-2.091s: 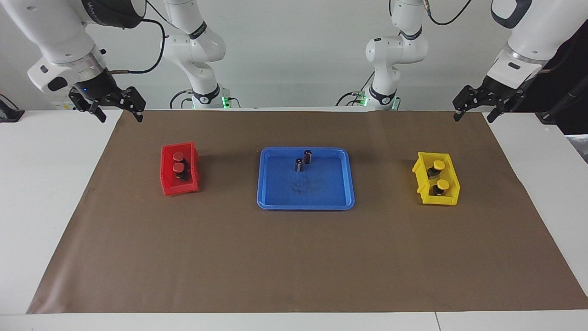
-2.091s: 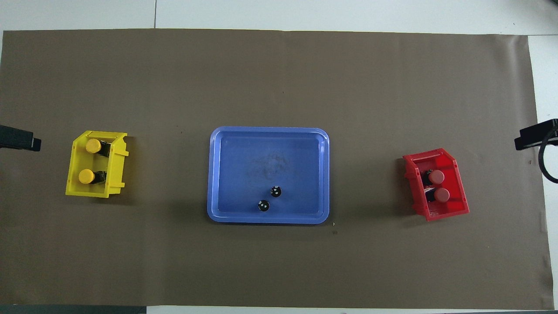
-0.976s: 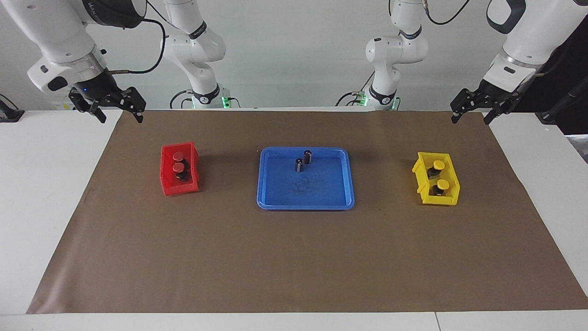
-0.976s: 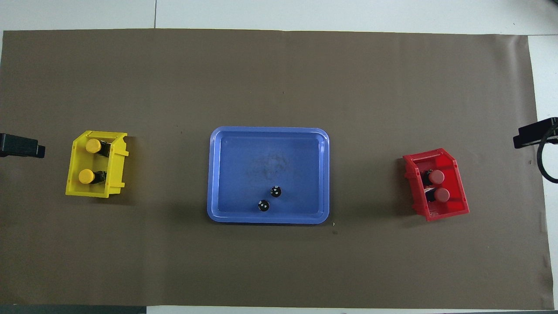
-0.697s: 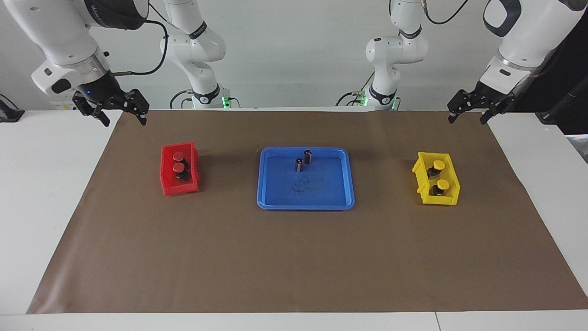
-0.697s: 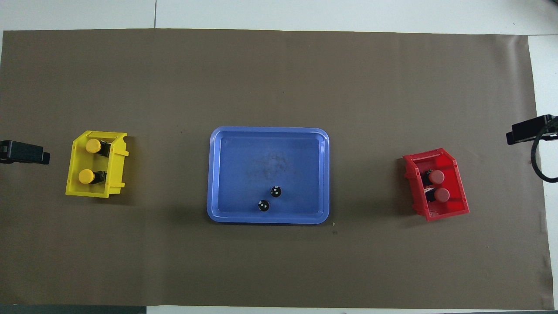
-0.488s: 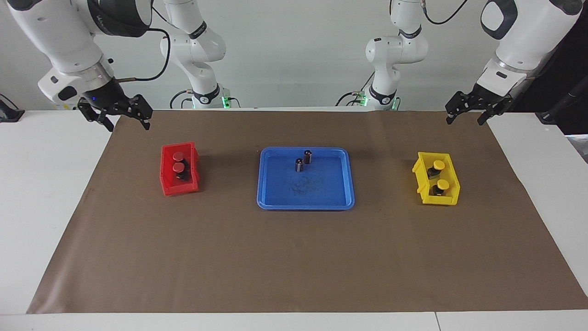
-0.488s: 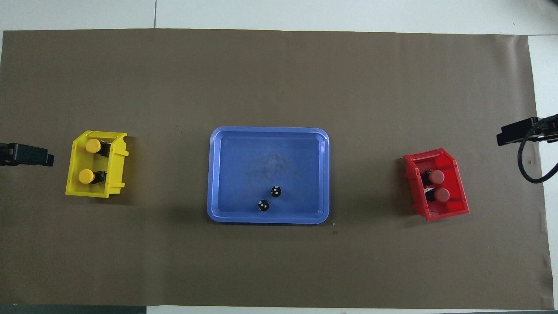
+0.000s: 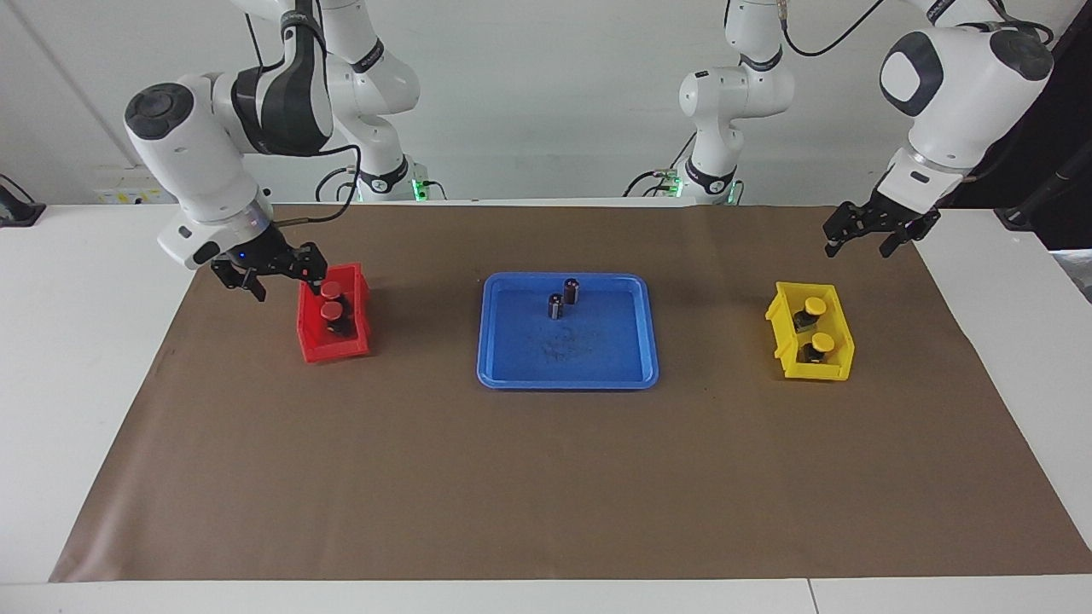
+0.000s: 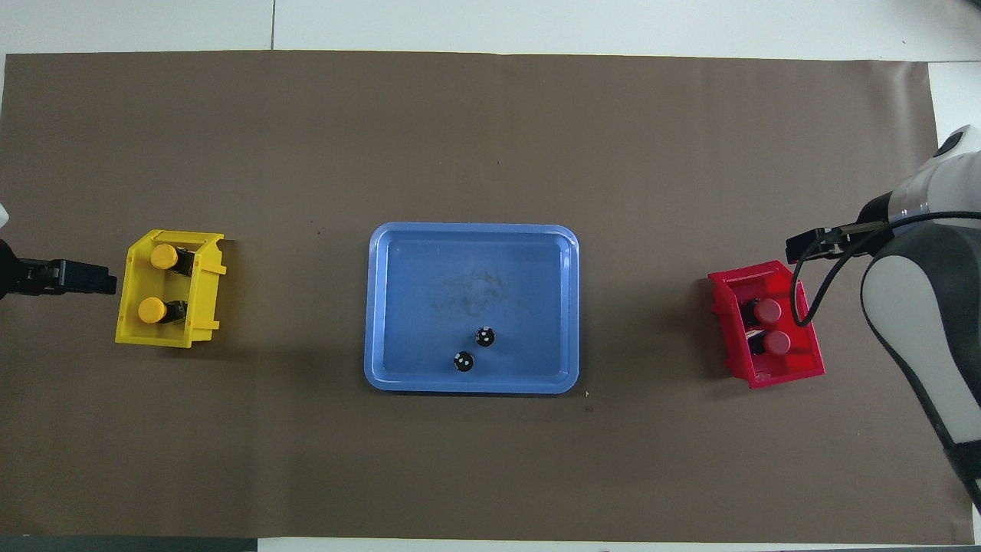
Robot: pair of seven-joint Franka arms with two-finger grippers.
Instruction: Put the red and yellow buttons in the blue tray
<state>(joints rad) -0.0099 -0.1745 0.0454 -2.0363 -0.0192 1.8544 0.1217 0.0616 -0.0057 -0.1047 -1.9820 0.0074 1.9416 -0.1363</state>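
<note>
We see our right gripper [image 9: 275, 279] spread beside the red bin [image 9: 333, 345]; our left gripper [image 9: 857, 237] spread over the mat [image 9: 546, 477] near the yellow bin [image 9: 809, 368].

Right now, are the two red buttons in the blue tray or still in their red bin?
Still in the red bin: both red buttons sit inside it. The blue tray holds only two small dark cylinders.

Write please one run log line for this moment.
right hand: open, at red bin | left hand: open, near yellow bin | blue tray: no buttons
</note>
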